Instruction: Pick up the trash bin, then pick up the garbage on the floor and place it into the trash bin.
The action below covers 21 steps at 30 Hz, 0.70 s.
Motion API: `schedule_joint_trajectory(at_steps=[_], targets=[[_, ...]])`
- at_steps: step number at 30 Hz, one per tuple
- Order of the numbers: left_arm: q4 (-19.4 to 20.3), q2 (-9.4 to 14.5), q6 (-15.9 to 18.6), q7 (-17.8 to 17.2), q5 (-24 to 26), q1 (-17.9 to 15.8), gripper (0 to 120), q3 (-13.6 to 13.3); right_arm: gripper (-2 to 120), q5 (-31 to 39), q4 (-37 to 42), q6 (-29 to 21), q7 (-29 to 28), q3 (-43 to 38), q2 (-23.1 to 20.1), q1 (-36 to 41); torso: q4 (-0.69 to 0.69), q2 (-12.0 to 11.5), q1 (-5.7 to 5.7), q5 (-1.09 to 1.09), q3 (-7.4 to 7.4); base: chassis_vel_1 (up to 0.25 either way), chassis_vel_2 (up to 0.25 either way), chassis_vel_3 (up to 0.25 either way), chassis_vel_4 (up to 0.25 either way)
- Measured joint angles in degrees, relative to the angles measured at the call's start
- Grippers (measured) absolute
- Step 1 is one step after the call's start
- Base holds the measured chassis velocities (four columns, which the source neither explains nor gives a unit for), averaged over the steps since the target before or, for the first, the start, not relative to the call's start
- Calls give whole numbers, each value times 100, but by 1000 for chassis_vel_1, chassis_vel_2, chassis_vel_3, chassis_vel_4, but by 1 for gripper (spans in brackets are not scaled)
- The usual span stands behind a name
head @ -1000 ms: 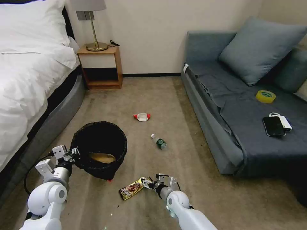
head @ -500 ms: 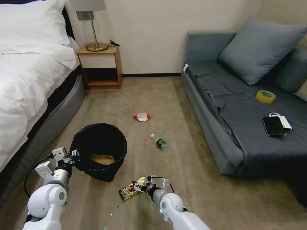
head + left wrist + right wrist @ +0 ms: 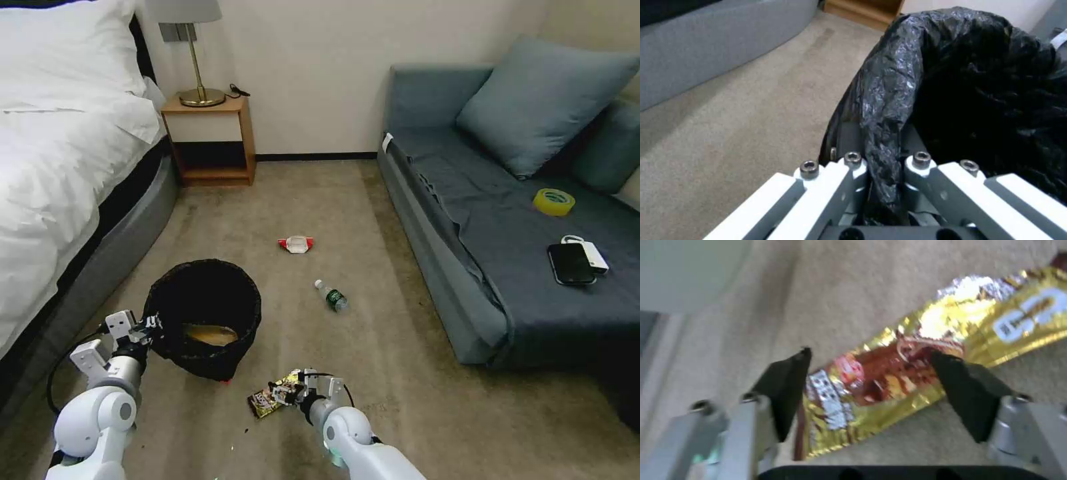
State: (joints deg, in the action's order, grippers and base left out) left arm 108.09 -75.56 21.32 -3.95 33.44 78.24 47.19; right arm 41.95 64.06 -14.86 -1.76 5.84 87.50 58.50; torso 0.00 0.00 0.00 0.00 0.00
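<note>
The trash bin (image 3: pixel 203 319), round and lined with a black bag, is held up off the carpet with a tan scrap (image 3: pixel 210 334) inside. My left gripper (image 3: pixel 148 325) is shut on its rim; the left wrist view shows the bag's fold (image 3: pixel 885 133) pinched between the fingers. A gold-brown snack wrapper (image 3: pixel 273 396) lies on the floor in front of the bin. My right gripper (image 3: pixel 283 393) is open over the wrapper's near end, one black fingertip on each side of the wrapper (image 3: pixel 907 373). A small clear bottle (image 3: pixel 331 295) and a red-white wrapper (image 3: pixel 296 243) lie farther out.
The bed (image 3: pixel 60 173) runs along the left and a grey sofa (image 3: pixel 507 220) along the right, carrying a yellow tape roll (image 3: pixel 553 201) and a black phone (image 3: pixel 571 263). A nightstand with a lamp (image 3: pixel 210 137) stands at the far wall.
My right gripper has moved left along the floor until its open fingers straddle the snack wrapper's end. The left gripper and the bin it holds have shifted slightly nearer and to the left.
</note>
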Motion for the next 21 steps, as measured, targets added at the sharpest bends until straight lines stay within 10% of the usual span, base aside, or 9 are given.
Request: schedule_joint_trajectory(at_steps=[16,21], targets=[[-59,3,-35,21,-4,-29,4,-52,9,41,521,136,47,-367,-489,155,-1,0,0,1,0,0,0,0,0],[-101,-23,-43,25,-33,-64,4,-100,21,112,533,93,73,-477,-652,211,-1,0,0,1,0,0,0,0,0]])
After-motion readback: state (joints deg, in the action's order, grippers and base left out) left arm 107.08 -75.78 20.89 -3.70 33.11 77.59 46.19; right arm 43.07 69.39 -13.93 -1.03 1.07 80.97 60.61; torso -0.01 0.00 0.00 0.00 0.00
